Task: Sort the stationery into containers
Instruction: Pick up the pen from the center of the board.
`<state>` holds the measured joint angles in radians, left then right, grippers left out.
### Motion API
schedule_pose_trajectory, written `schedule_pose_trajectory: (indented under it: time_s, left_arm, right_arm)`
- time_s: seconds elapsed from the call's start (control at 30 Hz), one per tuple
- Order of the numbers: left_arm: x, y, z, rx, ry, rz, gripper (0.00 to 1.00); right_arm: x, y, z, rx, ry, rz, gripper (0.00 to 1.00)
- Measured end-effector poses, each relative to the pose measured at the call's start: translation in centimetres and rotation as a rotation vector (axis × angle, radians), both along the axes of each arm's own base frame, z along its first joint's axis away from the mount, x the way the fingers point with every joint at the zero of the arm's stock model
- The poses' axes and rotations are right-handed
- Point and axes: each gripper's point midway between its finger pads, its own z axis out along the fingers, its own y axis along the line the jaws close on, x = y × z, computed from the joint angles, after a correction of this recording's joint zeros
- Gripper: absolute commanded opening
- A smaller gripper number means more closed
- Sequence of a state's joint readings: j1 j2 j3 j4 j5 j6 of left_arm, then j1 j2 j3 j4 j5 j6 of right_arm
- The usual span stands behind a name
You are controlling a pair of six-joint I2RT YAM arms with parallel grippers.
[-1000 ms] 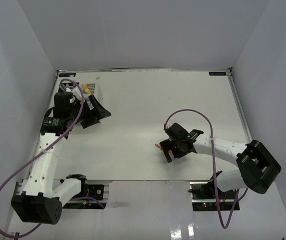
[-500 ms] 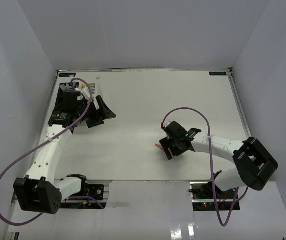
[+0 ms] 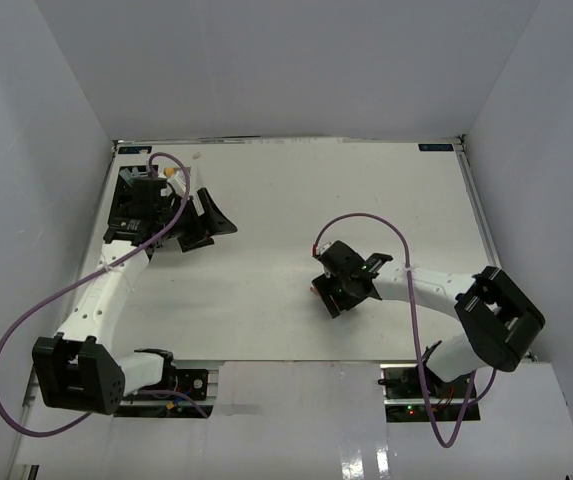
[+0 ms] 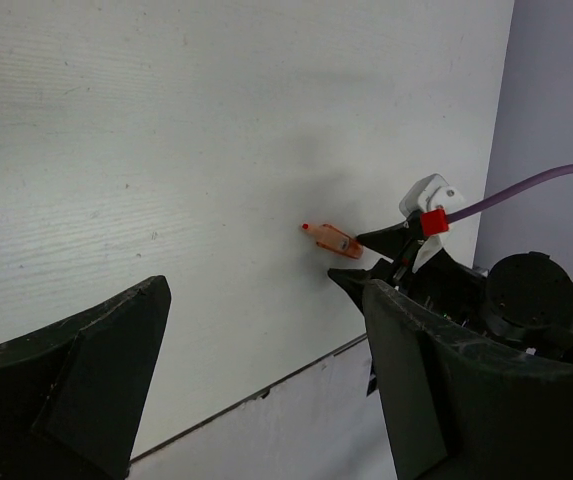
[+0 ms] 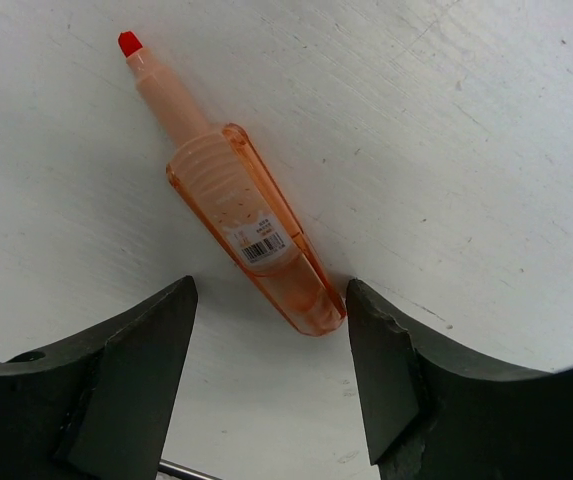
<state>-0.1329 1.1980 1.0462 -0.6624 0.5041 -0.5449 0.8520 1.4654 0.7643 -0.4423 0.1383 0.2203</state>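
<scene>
The orange marker (image 5: 241, 225) lies flat on the white table (image 3: 296, 200). It is about in the middle between the left and right edges, and closer to the near edge than to the far one. Its cap is off, and the red tip points away from the right gripper (image 5: 271, 290).

The right gripper is low over the table, with its two fingers (image 5: 116, 380) on both sides of the marker's back end. The jaws are partly apart, with a gap on the left side. On the right side the finger is very close to the marker's end, and I cannot tell if it touches. The marker is not clamped, and it rests on the table.

The left gripper (image 4: 266, 290) is near the far left corner of the table, well apart from the marker. Its jaws are wide apart and there is nothing between them.

In the far left corner the left arm hides most things. Beside the arm there is a dark box shape, which seems to be the black container (image 3: 122, 200), and a small yellow item (image 3: 169, 172) shows just beyond the arm.
</scene>
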Motion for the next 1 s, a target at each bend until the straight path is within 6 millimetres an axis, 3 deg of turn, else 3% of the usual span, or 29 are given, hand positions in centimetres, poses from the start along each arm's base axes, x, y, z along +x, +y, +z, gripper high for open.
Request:
schedule_pose_trajectory:
  time_s: [0.17,0.4,0.6,1.0]
  left_arm:
    - [0.3,-0.2,0.1,-0.009,-0.010,-0.005,0.89]
    - [0.6,-0.7,0.3,-0.031,-0.014,-0.014,0.89]
    - [0.8,-1.4,0.3,-0.047,-0.012,-0.029,0.89]
    - [0.7,-2.1,0.2,-0.059,-0.006,-0.047,0.89]
  right_arm:
    - [-0.3,0.3,0.0,0.001,0.003,0.010,0.60]
    - [-0.9,0.3,0.1,0.001,0.014,0.004,0.42]
    - [-1.7,-0.1,0.1,-0.007,0.035,-0.005,0.34]
    - [-2.3,0.0,0.1,-0.007,0.052,0.000,0.48]
